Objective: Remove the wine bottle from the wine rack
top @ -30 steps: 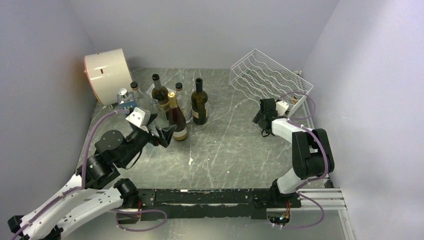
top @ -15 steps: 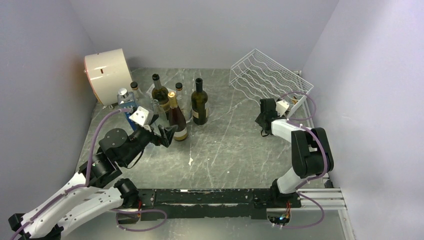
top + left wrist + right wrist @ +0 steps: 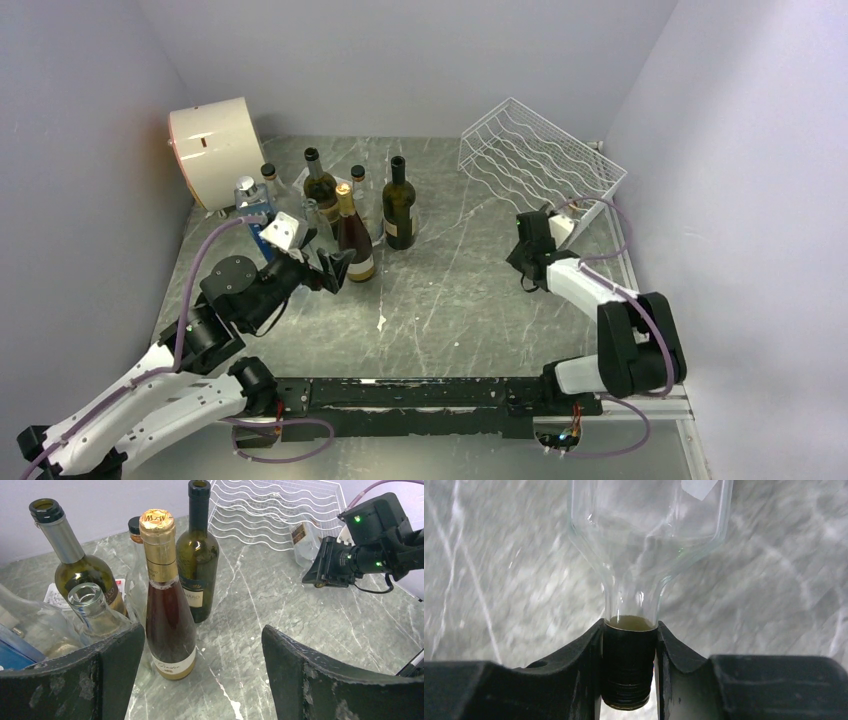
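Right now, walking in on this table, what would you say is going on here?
The right gripper is shut on the black cap of a clear glass bottle, which lies at the front edge of the white wine rack. Whether it is fully clear of the wires is hard to tell. The left gripper hangs open and empty beside the standing bottles on the left.

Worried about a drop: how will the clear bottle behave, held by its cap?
The bottle looks empty, so probably light. The right gripper pinches only the cap, so it may swing. Glass: likely breaks if dropped.
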`<state>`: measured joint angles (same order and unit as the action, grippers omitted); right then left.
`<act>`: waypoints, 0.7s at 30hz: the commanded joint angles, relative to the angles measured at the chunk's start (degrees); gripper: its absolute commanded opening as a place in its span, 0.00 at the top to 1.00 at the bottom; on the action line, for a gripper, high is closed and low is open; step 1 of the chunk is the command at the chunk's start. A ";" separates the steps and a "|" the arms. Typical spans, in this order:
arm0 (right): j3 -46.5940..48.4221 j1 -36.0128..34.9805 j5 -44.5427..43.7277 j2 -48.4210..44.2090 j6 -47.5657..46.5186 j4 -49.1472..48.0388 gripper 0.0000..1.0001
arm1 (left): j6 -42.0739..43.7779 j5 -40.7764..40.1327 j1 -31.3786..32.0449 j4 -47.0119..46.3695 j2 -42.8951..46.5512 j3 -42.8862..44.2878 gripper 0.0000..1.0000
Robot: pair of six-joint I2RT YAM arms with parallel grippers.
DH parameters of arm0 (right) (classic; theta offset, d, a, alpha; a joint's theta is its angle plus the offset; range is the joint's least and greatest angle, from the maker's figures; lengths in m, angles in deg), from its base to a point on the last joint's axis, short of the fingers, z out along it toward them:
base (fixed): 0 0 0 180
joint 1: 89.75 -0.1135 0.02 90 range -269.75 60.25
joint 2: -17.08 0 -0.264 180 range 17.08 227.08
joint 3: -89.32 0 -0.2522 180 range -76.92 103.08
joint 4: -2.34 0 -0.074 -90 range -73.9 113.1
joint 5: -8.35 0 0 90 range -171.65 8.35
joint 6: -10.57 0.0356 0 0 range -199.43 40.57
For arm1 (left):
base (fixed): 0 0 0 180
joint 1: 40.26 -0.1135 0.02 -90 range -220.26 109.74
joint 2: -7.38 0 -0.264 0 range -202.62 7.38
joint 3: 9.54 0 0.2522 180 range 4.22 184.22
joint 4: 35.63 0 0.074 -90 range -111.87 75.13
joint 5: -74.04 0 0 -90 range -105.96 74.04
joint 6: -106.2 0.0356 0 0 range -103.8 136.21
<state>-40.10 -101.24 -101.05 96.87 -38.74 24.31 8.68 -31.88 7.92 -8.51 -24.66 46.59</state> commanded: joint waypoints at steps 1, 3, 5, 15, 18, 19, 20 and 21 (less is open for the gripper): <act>-0.39 -8.51 2.68 -5.54 1.10 4.62 0.81 | -0.27 -0.74 -0.44 -0.19 -0.09 1.30 0.10; -0.94 -12.28 1.79 -7.61 3.25 7.86 0.81 | -0.29 -0.76 -0.53 -0.42 -0.11 1.19 0.09; -2.00 -15.24 1.98 -9.85 5.15 10.60 0.83 | -0.29 -0.72 -0.62 -0.61 -0.22 1.07 0.09; -2.68 -24.04 8.69 -27.05 5.16 19.97 0.93 | 1.77 6.86 -0.81 -4.97 -2.66 -0.91 0.10; -0.38 -24.02 12.46 -28.44 1.46 22.73 0.94 | 3.45 15.51 -0.81 -8.52 -4.12 -1.77 0.17; -0.23 -24.02 14.16 -28.68 0.23 22.81 0.95 | 3.82 19.05 -0.81 -9.77 -4.62 -2.11 0.17; 0.08 -24.07 15.59 -28.67 -0.91 23.07 0.96 | 4.11 23.27 -0.77 -11.82 -5.10 -2.63 0.13; 0.59 -24.07 17.08 -28.41 -1.83 23.62 0.97 | 4.10 25.90 -0.68 -14.00 -5.36 -3.54 0.05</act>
<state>-42.88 -125.06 -90.78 69.51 -35.66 46.12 10.88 -21.00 7.44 -13.84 -28.85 45.04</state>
